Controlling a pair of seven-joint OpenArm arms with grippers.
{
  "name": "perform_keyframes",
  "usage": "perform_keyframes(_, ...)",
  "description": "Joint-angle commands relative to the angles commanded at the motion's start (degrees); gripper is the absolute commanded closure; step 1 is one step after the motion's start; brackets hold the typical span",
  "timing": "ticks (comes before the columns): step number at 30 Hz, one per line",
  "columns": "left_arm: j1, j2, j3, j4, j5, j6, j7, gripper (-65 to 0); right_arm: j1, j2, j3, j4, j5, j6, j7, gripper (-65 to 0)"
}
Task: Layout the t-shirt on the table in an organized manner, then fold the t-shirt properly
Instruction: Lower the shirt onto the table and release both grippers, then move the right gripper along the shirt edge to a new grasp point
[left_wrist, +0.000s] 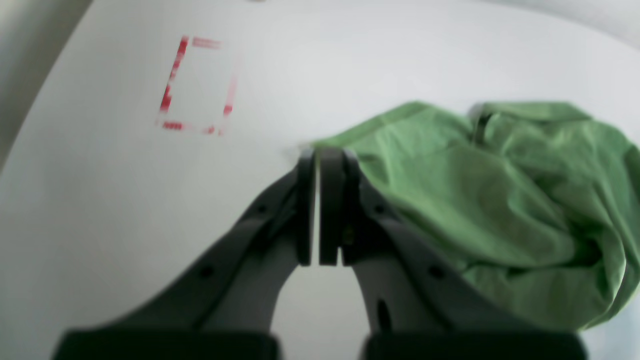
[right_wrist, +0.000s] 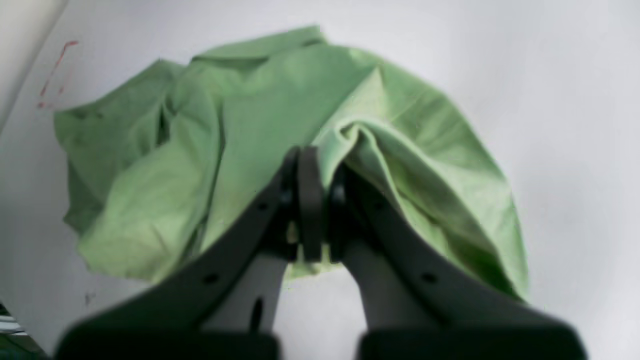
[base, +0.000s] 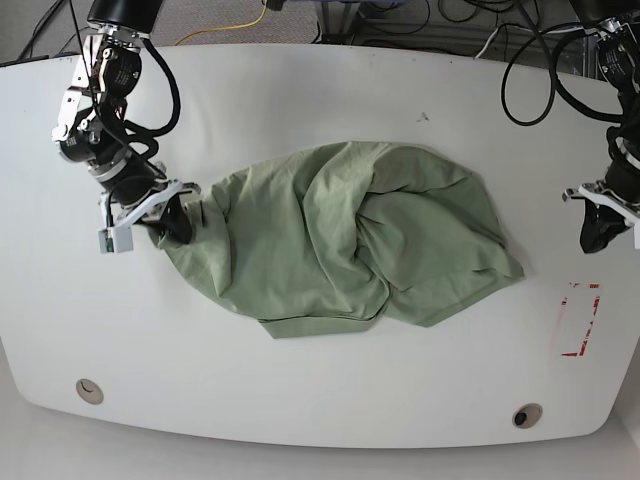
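Two end effectors, two different states. The right end effector (right_wrist: 310, 165) is pinching a raised fold at the edge of the t-shirt (base: 345, 235). The left end effector (left_wrist: 320, 160) is pressed together on nothing, hanging just beside the shirt's nearest hem in its wrist view (well apart from it in the base view). The shirt lies crumpled mid-table (base: 300, 90): light, limp, matte, wrinkly fabric that should drag easily over the glossy white surface. Hems, shoulders or sleeve seams look the best holds; pinching mid-panel would likely only bunch it.
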Motion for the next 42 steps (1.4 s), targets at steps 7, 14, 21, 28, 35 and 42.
perform_keyframes(7,3.6,0.0,-1.5,-0.2,0.0,0.0,0.0,0.0,-3.3,0.0,0.0,0.0,-0.1,0.00,0.0,0.0)
perform_keyframes(14,3.4,0.0,-0.8,-0.3,0.1,0.0,0.0,0.0,-4.7,0.1,0.0,0.0,-0.1,0.00,0.0,0.0)
perform_keyframes(21,-2.7,1.9,5.6,-0.4,0.4,0.0,0.0,0.0,-4.4,0.1,0.0,-0.1,-0.1,0.00,0.0,0.0)
perform_keyframes(28,-10.9,4.2,12.3,-2.2,0.4,0.1,0.0,0.0,-4.3,0.0,0.0,-0.1,-0.2,0.00,0.1,0.0)
perform_keyframes(35,-16.8,5.8,14.2,-6.9,0.4,0.1,0.0,0.0,-4.9,0.0,0.0,-0.1,-0.2,0.00,0.1,0.0)
perform_keyframes(42,-17.0,5.6,14.3,-7.4,0.4,0.1,0.0,0.0,-6.7,-1.3,2.8,0.0,-0.1,-0.09,0.1,0.0)
